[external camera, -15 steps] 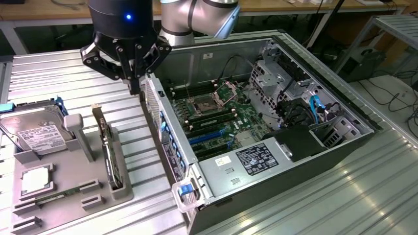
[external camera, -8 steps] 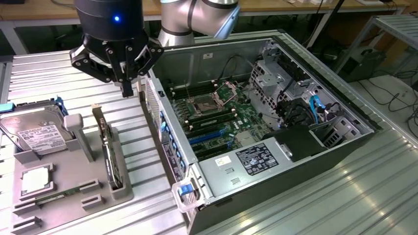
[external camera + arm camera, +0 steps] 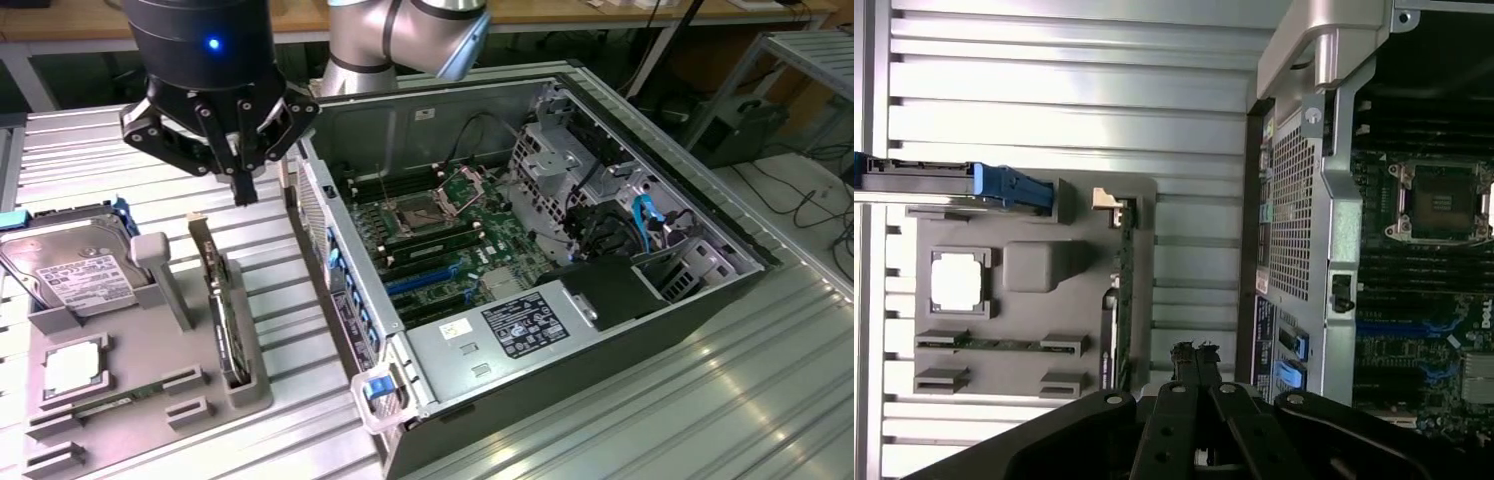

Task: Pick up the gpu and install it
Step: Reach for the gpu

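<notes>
Where the gripper (image 3: 244, 196) hangs: over the ribbed metal table (image 3: 667, 400), in the gap between the grey tray (image 3: 150, 340) and the open computer case (image 3: 587, 330).
Gripper state: clenched, with the two fingers pressed flat together and nothing between them; the wrist view shows the same closed tips (image 3: 1194, 352).
Gpu (image 3: 216, 300): standing on its long edge in a slot of the tray, at about 6 o'clock from the fingertips in the exterior view — not grasped. In the wrist view it is a thin dark strip (image 3: 1122, 290) along the tray's edge nearest the case.
Hard drive (image 3: 67, 270): propped in the tray, at 9 o'clock from the gpu.
CPU chip (image 3: 74, 365): flat in its square pocket, at 8 o'clock from the gpu.
Case: side panel off, at 3 o'clock from the gpu — motherboard (image 3: 441, 240) exposed.
</notes>
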Robot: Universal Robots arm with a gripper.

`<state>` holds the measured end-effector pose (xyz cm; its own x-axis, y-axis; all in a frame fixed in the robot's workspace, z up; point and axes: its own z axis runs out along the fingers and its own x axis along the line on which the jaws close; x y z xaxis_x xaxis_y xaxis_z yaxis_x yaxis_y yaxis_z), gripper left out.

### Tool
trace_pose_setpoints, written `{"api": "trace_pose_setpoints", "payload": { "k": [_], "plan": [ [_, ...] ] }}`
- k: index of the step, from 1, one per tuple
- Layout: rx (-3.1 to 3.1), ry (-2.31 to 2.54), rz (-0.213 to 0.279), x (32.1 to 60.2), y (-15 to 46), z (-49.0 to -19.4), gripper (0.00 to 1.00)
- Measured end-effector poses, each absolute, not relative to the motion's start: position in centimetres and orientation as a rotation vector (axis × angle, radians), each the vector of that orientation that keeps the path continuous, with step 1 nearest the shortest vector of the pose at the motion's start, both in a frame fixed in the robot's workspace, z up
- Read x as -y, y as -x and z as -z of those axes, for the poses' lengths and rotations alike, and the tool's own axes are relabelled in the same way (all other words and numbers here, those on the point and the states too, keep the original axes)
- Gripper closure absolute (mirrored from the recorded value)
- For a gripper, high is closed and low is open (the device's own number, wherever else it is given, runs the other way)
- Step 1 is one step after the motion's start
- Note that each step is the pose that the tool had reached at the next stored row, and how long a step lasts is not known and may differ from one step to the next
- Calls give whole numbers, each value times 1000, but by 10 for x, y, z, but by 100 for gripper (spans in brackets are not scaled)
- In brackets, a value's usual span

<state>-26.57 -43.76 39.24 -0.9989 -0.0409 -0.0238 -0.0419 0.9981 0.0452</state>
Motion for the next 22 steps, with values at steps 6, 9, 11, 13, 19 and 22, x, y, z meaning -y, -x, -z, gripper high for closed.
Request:
{"api": "trace_pose_setpoints", "payload": {
  "k": [6, 9, 11, 13, 19, 22],
  "plan": [
    [-3117, 66, -71, 440, 275, -392, 89],
    [-3117, 66, -71, 442, 282, -392, 89],
    [-3117, 66, -71, 442, 286, -392, 89],
    [-3117, 66, -71, 443, 290, -392, 89],
    [-3117, 66, -71, 445, 302, -392, 89],
    [-3117, 66, -71, 446, 309, -392, 89]
  ]
}}
